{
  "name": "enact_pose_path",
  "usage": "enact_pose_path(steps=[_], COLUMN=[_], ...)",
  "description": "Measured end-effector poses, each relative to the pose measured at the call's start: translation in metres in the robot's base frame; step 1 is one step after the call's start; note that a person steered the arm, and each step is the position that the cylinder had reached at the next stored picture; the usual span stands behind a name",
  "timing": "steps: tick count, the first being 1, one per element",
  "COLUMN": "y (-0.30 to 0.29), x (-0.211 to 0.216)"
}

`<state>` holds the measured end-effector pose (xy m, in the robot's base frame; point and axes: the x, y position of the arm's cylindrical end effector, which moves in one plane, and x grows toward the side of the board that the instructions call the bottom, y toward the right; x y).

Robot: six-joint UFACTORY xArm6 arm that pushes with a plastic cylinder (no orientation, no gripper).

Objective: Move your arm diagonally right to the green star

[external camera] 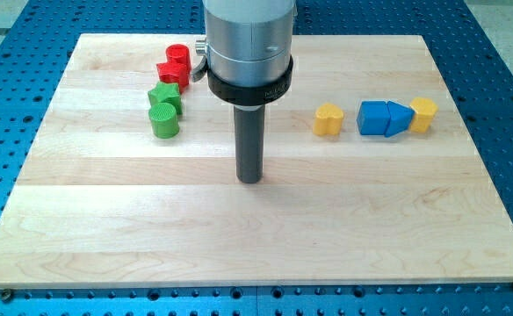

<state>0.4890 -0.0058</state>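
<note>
- My tip (250, 180) mid-board, touching nothing; no jaws on it, just a bare rod.
- Green star (164, 95) up-left w/ green cylinder (163, 121), red blocks (175, 65) behind.
- Yellow heart (328, 119), blue blocks (384, 118), yellow block (423, 114) well right.

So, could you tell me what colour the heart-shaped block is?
Yellow; the heart shows in the camera view.

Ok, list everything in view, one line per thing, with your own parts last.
red blocks: 2, red, upper left, touching.
green star: 1, green, just below the red pair.
green cylinder: 1, green, against the star's lower side.
yellow heart block: 1, yellow, right of centre, alone.
blue blocks: 2, blue, right, touching.
yellow block: 1, yellow, against the blue pair's right.
wooden board: 1, light wood.
blue perforated table: 1, blue, surrounding.
my tip: 1, dark, centre, touching nothing.
</note>
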Motion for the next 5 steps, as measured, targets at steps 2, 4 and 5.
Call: enact_pose_path(steps=[2, 4, 5], y=[0.000, 0.000, 0.000], x=[0.000, -0.007, -0.012])
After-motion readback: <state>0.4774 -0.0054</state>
